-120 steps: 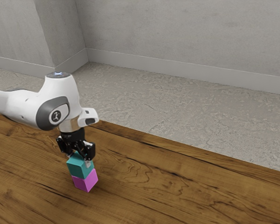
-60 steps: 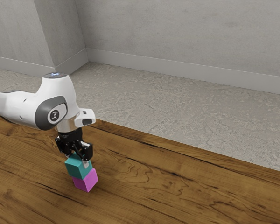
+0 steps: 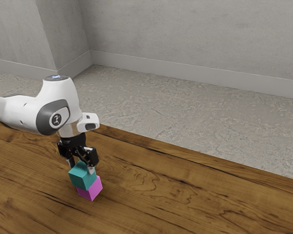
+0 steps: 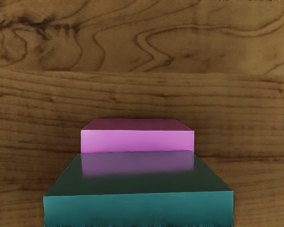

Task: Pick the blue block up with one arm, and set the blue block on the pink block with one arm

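Pincer (image 3: 81, 167) newly spread since a moment ago; glossy teal-toned blue block (image 3: 79, 176) atop pink block (image 3: 91, 189).

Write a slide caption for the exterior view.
Blue block resting on the pink block on a wooden table, open pincer over it.

blue block (image 3: 79, 174): teal cube, stacked on pink block (image 3: 91, 189) | pink block: magenta cube, underneath
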